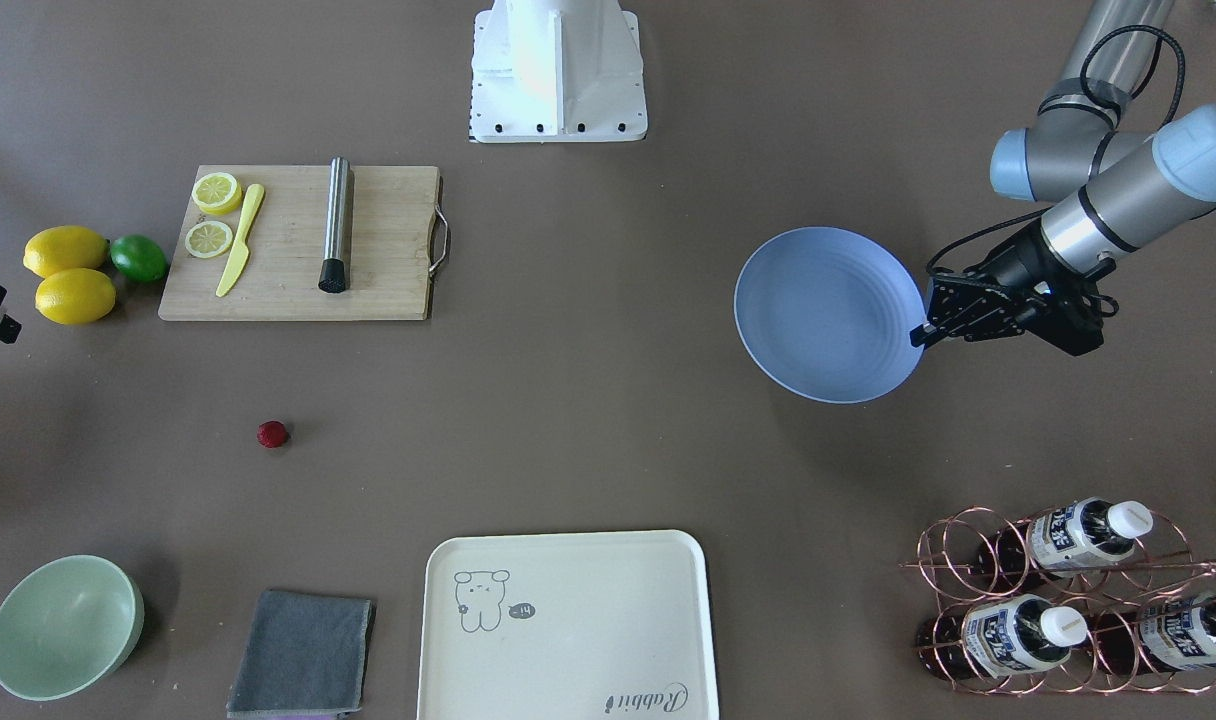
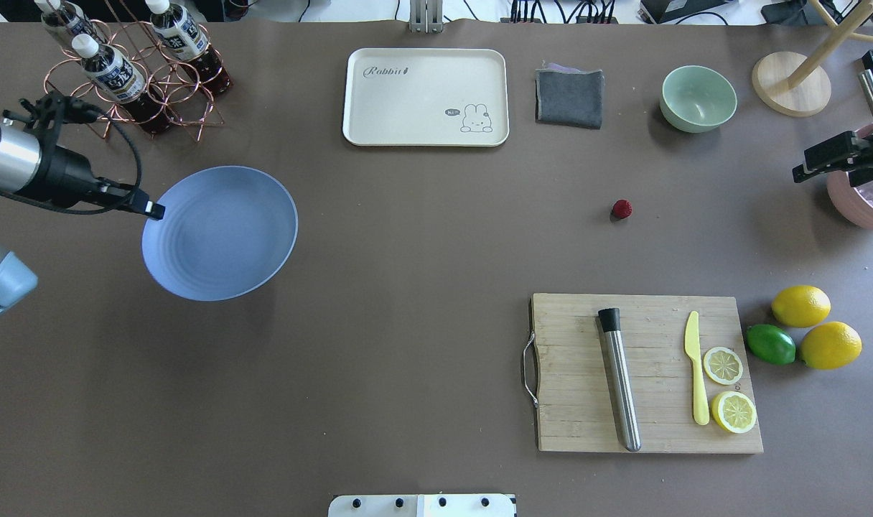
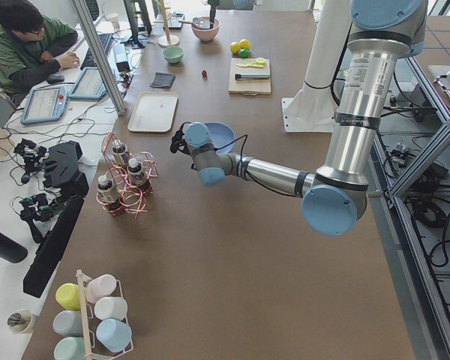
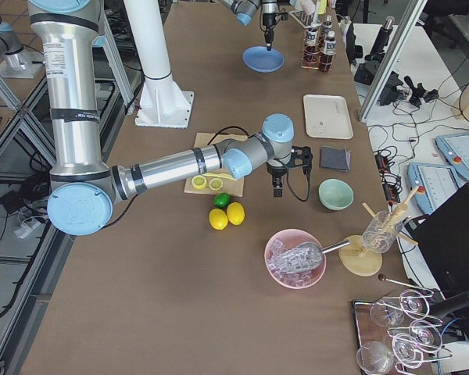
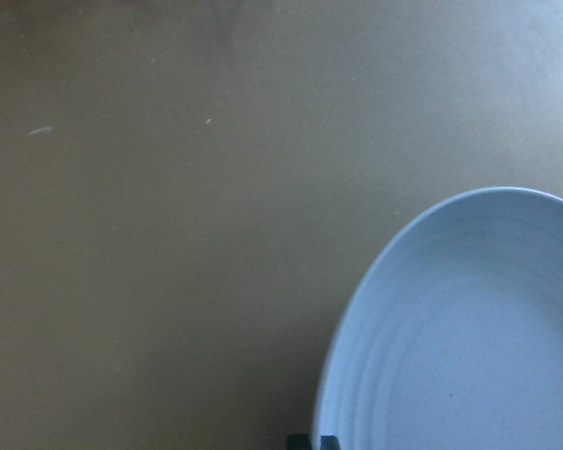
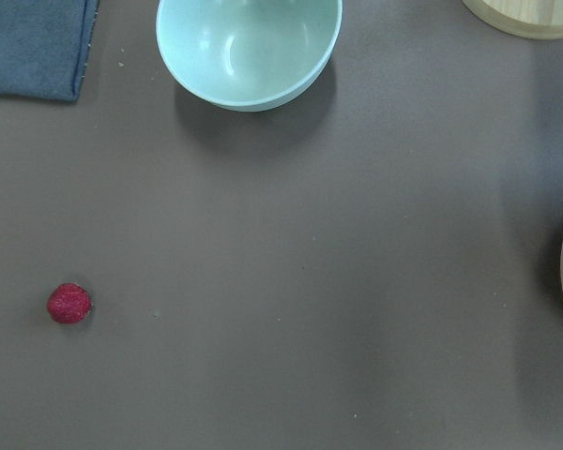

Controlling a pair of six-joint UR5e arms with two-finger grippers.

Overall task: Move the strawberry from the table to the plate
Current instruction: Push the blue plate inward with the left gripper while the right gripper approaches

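The strawberry (image 2: 622, 209) is a small dark red berry lying alone on the table (image 2: 422, 301); the right wrist view has the strawberry (image 6: 69, 303) at lower left. My left gripper (image 2: 153, 210) is shut on the rim of the light-blue plate (image 2: 221, 233), which hangs empty and tilted above the table far from the berry. The front view shows the same grip, left gripper (image 1: 923, 335) on the plate (image 1: 828, 315). My right gripper (image 2: 803, 172) hovers at the table's right side, beyond the berry. It is open.
A cutting board (image 2: 645, 373) with a steel muddler, yellow knife and lemon slices lies near the robot. Lemons and a lime (image 2: 770, 343) sit beside it. Green bowl (image 2: 698, 97), grey cloth (image 2: 569, 97), cream tray (image 2: 426, 97) and bottle rack (image 2: 131, 72) line the far edge.
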